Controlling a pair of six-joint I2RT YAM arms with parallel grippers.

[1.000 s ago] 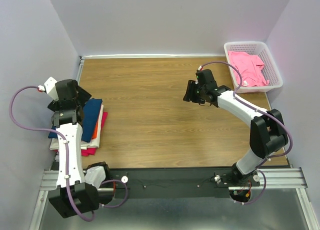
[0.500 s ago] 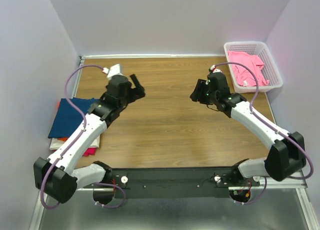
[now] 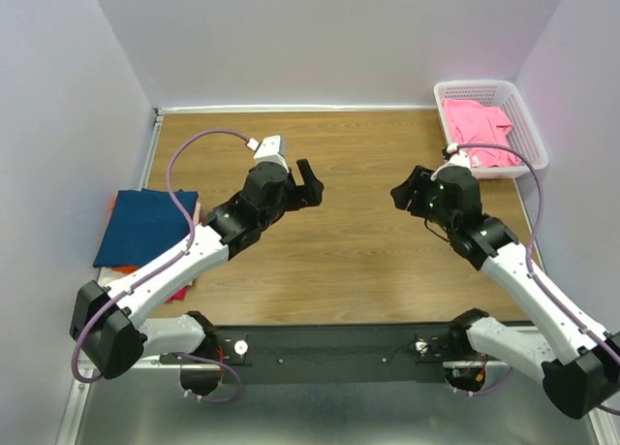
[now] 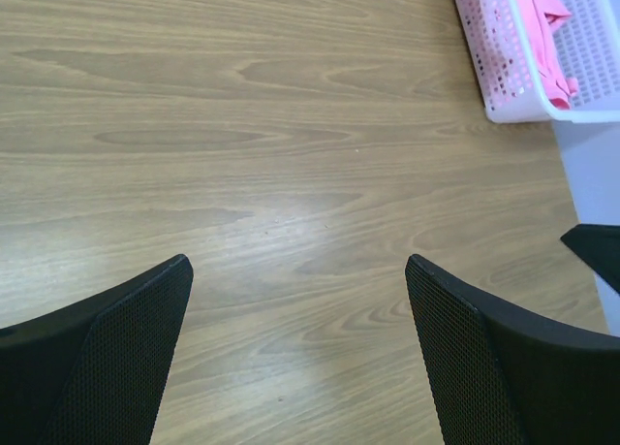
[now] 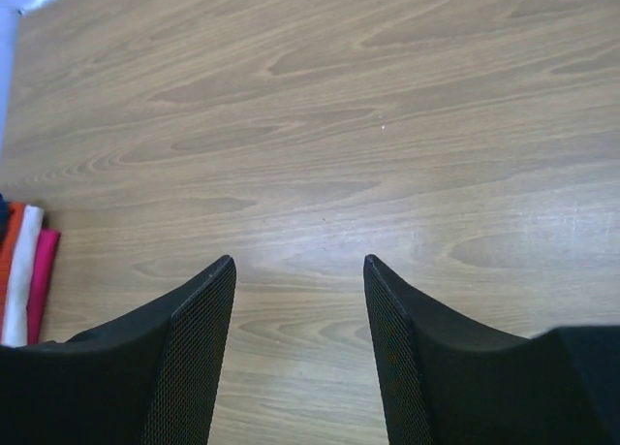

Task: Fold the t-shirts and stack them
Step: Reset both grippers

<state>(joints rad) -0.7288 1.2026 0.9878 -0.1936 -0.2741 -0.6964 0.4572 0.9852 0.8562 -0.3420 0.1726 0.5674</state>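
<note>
- Left gripper [image 3: 310, 185]: jaws spread wide, nothing held, poised over the bare wooden table [image 3: 339, 261].
- Right gripper [image 3: 405, 191]: jaws parted, empty, facing the left gripper across the table.
- Navy t-shirt [image 3: 145, 227]: folded flat on top of a stack, well apart from the left gripper on its outer side.
- Orange t-shirt [image 5: 10, 237], white t-shirt [image 5: 23, 270], magenta t-shirt [image 5: 43, 280]: edges showing beneath the navy one.
- Pink t-shirt [image 3: 477, 130]: crumpled in the white basket [image 3: 528, 140], near the right gripper on its outer side.
</note>
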